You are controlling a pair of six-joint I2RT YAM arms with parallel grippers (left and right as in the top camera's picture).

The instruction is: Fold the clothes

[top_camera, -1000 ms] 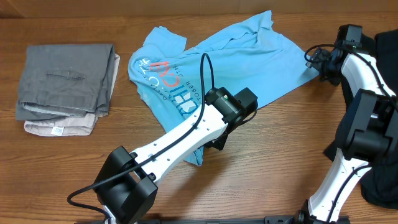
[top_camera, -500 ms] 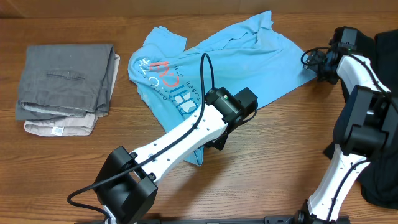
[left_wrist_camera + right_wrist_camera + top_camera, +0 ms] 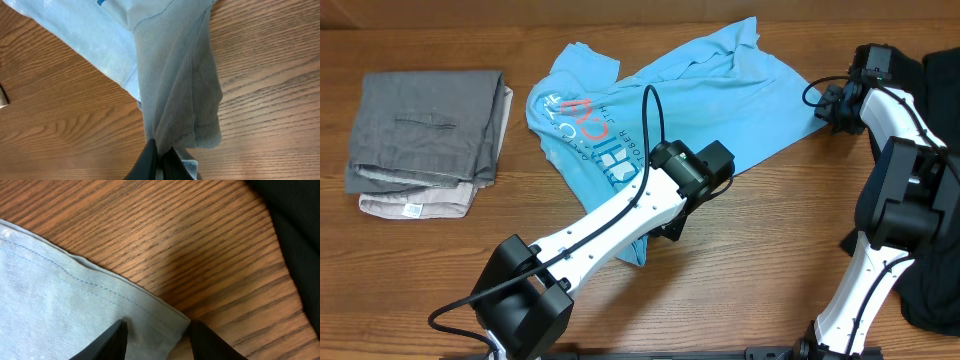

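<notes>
Sprawling rumpled over the wooden tabletop [image 3: 770,250], seen from overhead, is the light blue T-shirt [image 3: 720,90]. Left wrist: the left claw [image 3: 159,159] is pinched tight on a bunched fold of it. Right wrist: the right claw [image 3: 157,327] stands part-open, fingers [image 3: 112,345] astride the shirt's hem corner.

Crumpled light blue short-sleeved T-shirt [image 3: 720,90], unfolded, blue-and-red lettering showing on its nine o'clock side, lying toward twelve o'clock overhead.

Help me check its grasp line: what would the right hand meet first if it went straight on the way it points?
Probably the light blue T-shirt's hemmed corner: it lies between the right hand's fingers, flat on the table. Depth is unclear.
</notes>
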